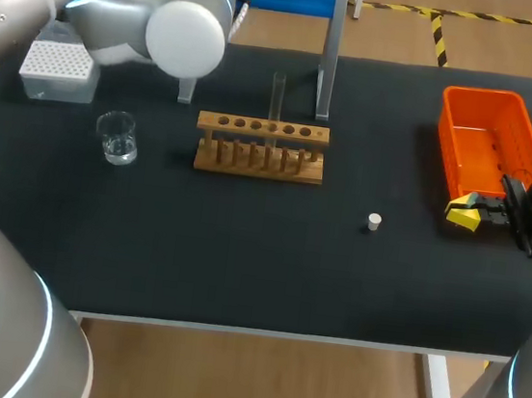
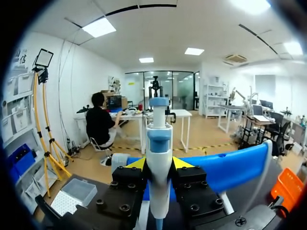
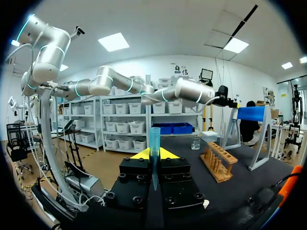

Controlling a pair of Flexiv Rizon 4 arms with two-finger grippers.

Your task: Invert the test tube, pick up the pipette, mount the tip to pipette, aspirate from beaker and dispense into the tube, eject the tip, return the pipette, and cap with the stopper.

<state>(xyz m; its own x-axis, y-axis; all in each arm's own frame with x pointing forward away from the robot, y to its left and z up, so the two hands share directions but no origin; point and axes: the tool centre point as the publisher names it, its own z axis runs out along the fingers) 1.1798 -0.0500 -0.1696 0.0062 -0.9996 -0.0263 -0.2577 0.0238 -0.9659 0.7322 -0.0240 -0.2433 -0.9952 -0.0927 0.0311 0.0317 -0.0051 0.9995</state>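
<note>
1. Our right hand point(image 3: 154, 154) is at the bench's point(image 1: 239, 264) right side, just beside the orange bin point(image 1: 492, 139). It is pressed together on a translucent blue tip point(image 3: 154, 136), whose long axis runs across the fingers.
2. Mid-bench, the test tube point(image 1: 277, 92) stands upright in the wooden rack point(image 1: 263, 129).
3. Farthest back on the left, our left hand point(image 2: 158, 165) pinches the pipette point(image 2: 159, 139), which is white with a blue collar and also held across the fingers. Pipette and tip are well apart, so we judge that mounting means bringing both hands together with the axes aligned.
</note>
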